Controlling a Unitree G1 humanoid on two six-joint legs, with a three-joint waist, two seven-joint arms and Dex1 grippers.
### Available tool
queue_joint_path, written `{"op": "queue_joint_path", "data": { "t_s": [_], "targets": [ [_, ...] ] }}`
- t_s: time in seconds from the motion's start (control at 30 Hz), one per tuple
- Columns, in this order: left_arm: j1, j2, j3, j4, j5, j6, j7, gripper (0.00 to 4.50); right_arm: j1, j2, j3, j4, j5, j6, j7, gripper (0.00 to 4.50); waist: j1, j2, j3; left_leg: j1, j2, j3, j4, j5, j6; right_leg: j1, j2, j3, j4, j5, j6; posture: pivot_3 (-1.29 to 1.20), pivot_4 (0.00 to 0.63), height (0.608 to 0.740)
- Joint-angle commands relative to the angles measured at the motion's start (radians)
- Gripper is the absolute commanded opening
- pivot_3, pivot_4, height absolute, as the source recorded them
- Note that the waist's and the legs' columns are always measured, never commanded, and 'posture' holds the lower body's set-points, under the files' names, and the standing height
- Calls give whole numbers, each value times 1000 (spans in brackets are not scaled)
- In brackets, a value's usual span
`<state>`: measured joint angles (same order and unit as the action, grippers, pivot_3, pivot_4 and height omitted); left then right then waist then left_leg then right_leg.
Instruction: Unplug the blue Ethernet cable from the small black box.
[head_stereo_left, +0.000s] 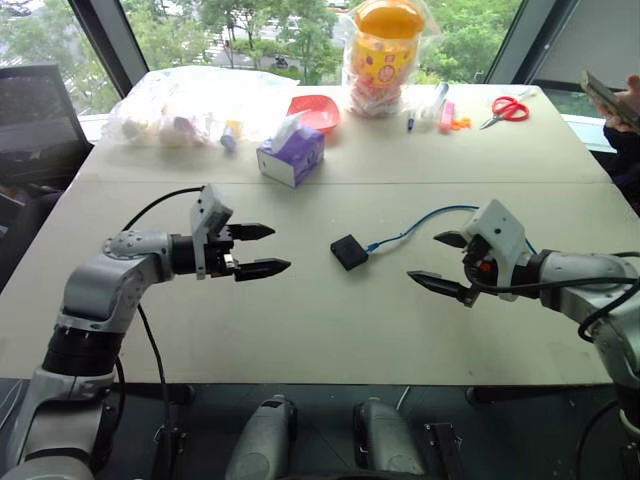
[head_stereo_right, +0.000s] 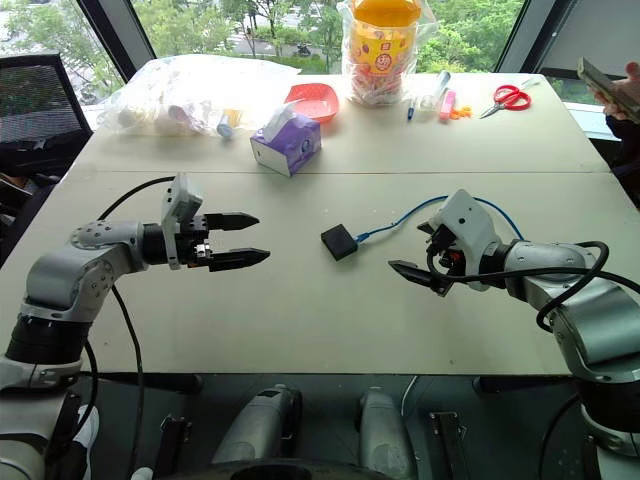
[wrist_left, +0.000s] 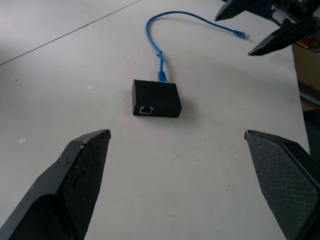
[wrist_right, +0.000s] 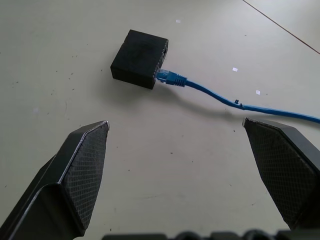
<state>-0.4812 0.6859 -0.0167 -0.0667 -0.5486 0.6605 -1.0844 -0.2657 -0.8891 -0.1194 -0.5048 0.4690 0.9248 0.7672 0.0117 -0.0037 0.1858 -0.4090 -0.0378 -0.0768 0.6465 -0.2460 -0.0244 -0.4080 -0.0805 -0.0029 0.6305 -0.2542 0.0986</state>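
The bench (head_stereo_left: 300, 330) carries the work on its near half, while the clutter is kept at the far edge: a bag of small items (head_stereo_left: 190, 105), a purple tissue box (head_stereo_left: 292, 155), a red dish (head_stereo_left: 316, 111), a yellow-lidded jar (head_stereo_left: 385, 50) and red scissors (head_stereo_left: 508, 109). The near surface is thus left free for both arms, which are held low over it from opposite sides, so that the job can be shared between them.

The left tool (head_stereo_left: 262, 250) is held level and aimed across the bench toward the centre, its jaws spread wide with nothing between them. The right tool (head_stereo_left: 440, 262) is angled downward from the other side, jaws equally wide and empty. Neither is touching anything; both are judged to be poised for an approach, one probably to steady and the other to pull.

The small black box (head_stereo_left: 349, 251) lies flat on the bench between the two tools, apart from each. A second, unused port is seen on the side facing the left tool.

The blue Ethernet cable (head_stereo_left: 420, 222) is still plugged into the box's side facing the right tool, and is curved away past that tool, its free plug lying on the bench beyond. The unplugging is judged not yet begun.
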Motion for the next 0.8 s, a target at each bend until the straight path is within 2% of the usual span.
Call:
{"op": "queue_joint_path", "data": {
  "t_s": [0.03, 0.53, 0.73, 0.8],
  "targets": [
    [-12, 9, 10, -4, 9, -28, -10, 4481, -22, -19, -4, -10, -3, -23, 5, 4500, 0, 0, 0, 0, 0, 0, 0, 0, 0, 0, 0, 0, 0, 0, 0, 0, 150, 740],
    [-20, -5, 21, -2, 4, -24, 1, 4481, -73, -53, 32, 48, -27, -66, 40, 4500, -1, 0, 0, 0, 0, 0, 0, 0, 0, 0, 0, 0, 0, 0, 1, 0, 150, 740],
    [-33, -11, 24, -2, -2, -14, 5, 4481, -214, -93, 157, 178, -103, -151, 131, 4500, -5, 0, 0, 0, 0, 1, 0, 0, 0, 0, 0, 0, 0, 1, 1, 0, 150, 740],
    [-36, -13, 21, -2, 1, -16, 4, 4481, -310, -98, 270, 275, -178, -221, 212, 4500, -10, 0, 0, 0, 0, 1, 0, 0, 0, 0, 0, 0, 0, 1, 2, 0, 150, 740]
  ]
}}
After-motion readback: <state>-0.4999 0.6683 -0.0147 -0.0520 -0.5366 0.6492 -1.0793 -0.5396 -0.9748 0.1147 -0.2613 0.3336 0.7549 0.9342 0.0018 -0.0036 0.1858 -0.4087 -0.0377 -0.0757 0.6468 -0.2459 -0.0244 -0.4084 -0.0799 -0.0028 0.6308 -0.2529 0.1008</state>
